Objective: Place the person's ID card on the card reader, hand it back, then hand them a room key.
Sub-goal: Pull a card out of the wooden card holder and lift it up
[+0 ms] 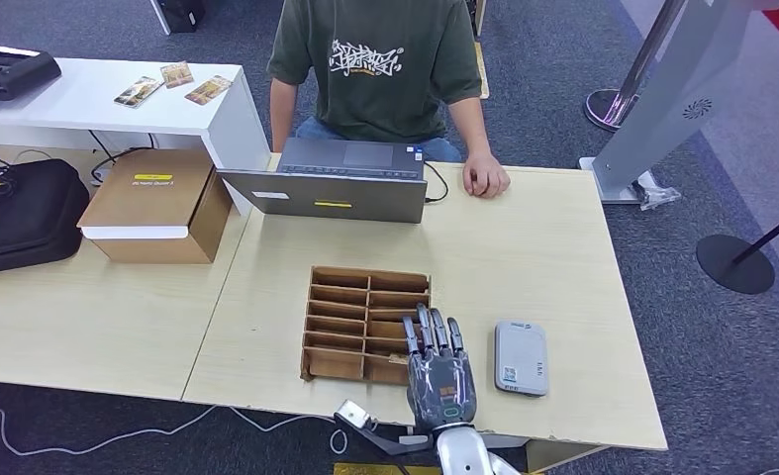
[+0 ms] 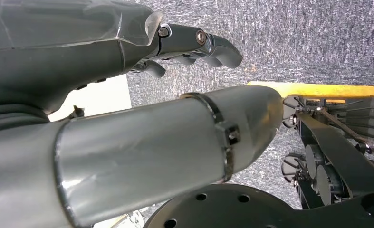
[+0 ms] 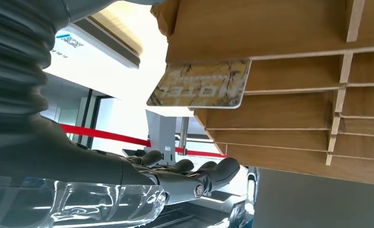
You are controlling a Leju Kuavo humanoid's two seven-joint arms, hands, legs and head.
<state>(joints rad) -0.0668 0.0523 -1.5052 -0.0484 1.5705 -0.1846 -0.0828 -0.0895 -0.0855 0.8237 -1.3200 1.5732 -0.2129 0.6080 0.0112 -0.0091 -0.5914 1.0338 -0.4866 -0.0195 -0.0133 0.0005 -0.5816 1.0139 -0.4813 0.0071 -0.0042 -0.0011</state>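
The right hand (image 1: 440,368) lay flat over the near right corner of the wooden rack (image 1: 365,322), fingers stretched forward and slightly apart, holding nothing; from the wrist I saw the rack (image 3: 289,85), where a room key (image 3: 201,84) marked HOTEL stuck out of one slot. The left hand (image 2: 194,45) hung over grey carpet with fingers stretched out, holding nothing. Just right of the rack lay the grey card reader (image 1: 521,357), apart from the hand. Farther off an open laptop (image 1: 338,180) with a yellow sticker stood at the table's far edge, and the person (image 1: 380,69) behind it, in a green shirt with white lettering I couldn't read, rested a hand (image 1: 486,178) on the table. To the left sat a cardboard box (image 1: 157,203), a black bag (image 1: 19,213), and three cards (image 1: 172,84) on a white desk.
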